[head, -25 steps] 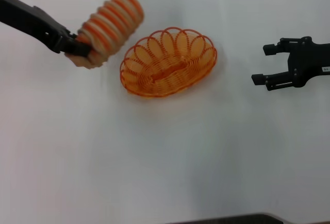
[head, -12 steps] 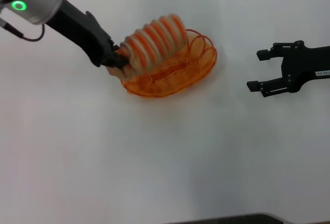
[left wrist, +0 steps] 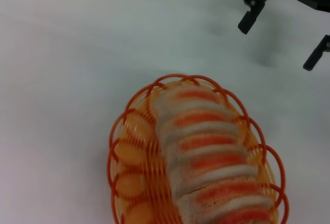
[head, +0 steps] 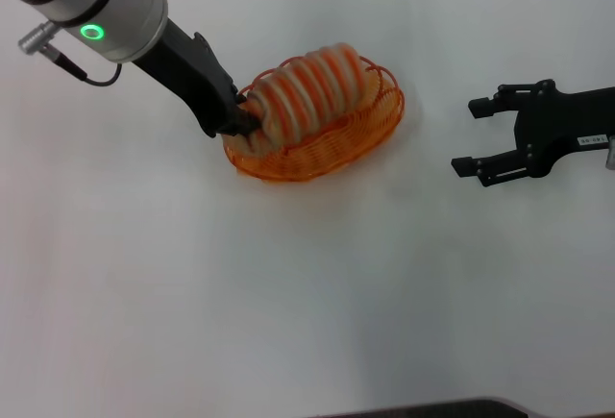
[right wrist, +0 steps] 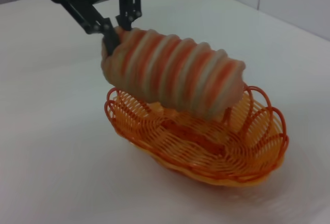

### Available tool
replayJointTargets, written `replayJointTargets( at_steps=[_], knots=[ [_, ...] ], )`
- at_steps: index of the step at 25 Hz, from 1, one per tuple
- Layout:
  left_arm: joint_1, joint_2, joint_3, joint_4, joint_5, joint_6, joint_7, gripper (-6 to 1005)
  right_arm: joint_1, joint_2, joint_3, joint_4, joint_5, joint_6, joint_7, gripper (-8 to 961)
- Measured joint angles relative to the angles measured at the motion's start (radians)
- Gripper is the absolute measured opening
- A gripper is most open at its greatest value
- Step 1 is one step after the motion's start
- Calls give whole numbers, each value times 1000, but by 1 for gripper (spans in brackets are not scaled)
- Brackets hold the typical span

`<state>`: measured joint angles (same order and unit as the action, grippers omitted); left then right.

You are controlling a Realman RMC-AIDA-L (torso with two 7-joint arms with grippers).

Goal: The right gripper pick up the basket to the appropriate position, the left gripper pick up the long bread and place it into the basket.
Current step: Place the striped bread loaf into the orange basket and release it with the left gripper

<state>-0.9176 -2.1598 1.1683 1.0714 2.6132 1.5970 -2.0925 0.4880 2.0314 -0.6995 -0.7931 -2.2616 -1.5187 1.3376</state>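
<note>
Clamping one end of the soft, seemingly light bread (head: 307, 91), the left gripper (head: 240, 122) is holding it over the basket (head: 380, 120); the right gripper (head: 487, 135) is idling agape.

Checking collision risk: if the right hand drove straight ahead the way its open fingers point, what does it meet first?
Likely the basket, at its near rim, with the long bread above it. Bare table lies between the right hand and the rim. Heights are unclear, so it might pass over.
</note>
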Motion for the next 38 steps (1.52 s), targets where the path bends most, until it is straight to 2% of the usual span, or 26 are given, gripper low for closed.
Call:
replayJointTargets(
  at_steps=[10,16,21,27,28,33,38],
  knots=[
    [13,-8,72,-9,-6,-74,-2,163,9,6,0,0,-10,4,0,921],
    [20,-11,113,-3,-17,-106,-10,288,10,6,0,0,-10,9,6,922],
    [30,-12,114,-2,-22,-152,-34,500,12,6,0,0,-10,17,6,923],
    [47,-10,107,11,-34,-167,-43,706,19,6,3,0,-10,19,8,923],
    [53,-9,102,21,-41,-163,-46,714,20,6,4,0,-10,20,8,923],
    [145,-5,43,127,-144,-114,-24,756,21,6,17,0,-1,16,9,924],
    [281,-3,-73,179,-295,-89,63,797,19,12,43,-12,19,3,6,925]
  ],
)
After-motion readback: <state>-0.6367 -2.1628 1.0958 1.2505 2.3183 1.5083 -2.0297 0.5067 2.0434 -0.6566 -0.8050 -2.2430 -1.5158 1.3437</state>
